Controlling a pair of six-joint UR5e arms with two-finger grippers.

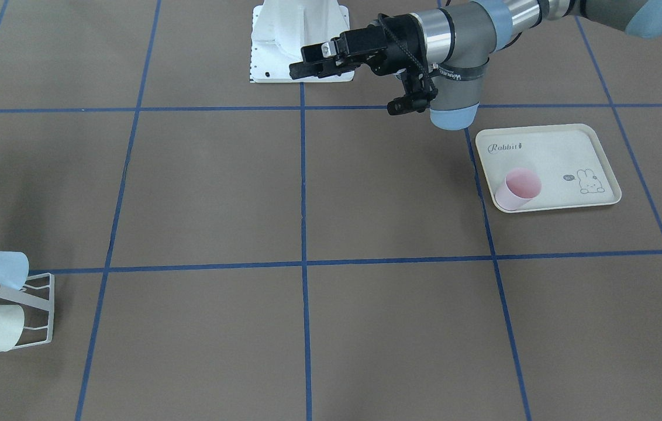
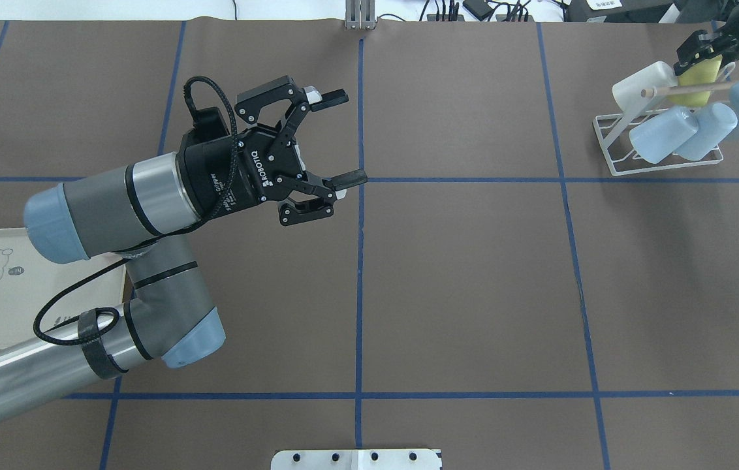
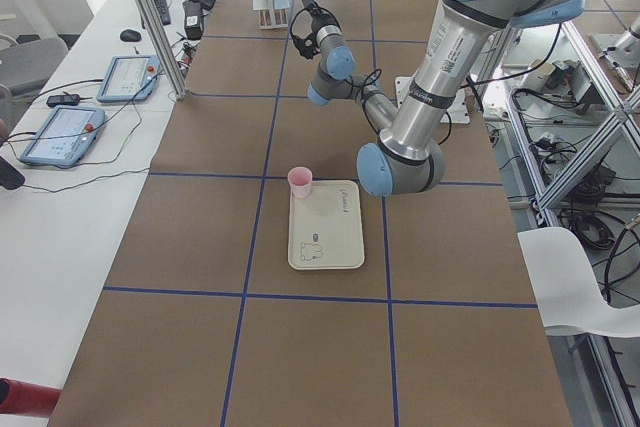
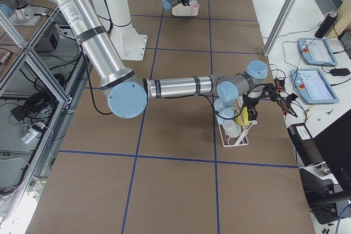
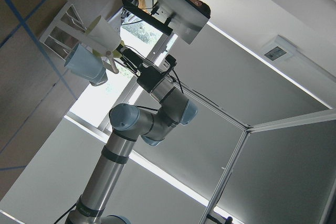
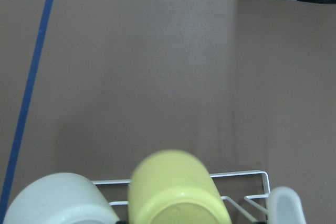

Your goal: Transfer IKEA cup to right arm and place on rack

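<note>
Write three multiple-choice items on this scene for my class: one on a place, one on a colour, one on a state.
1. Where does the pink cup stand?
A. on the floor
B. on the cream tray
C. on a shelf

2. Two cups on the rack share a colour. Which is it?
A. light blue
B. red
C. black

3. In what state is the left gripper?
A. shut on a cup
B. open and empty
C. shut on nothing

Answers:
1. B. The front-facing view shows the cup upright near a corner of the tray.
2. A. The overhead view shows two light blue cups side by side on the rack.
3. B. In the overhead view its fingers are spread wide, with nothing between them.
</note>
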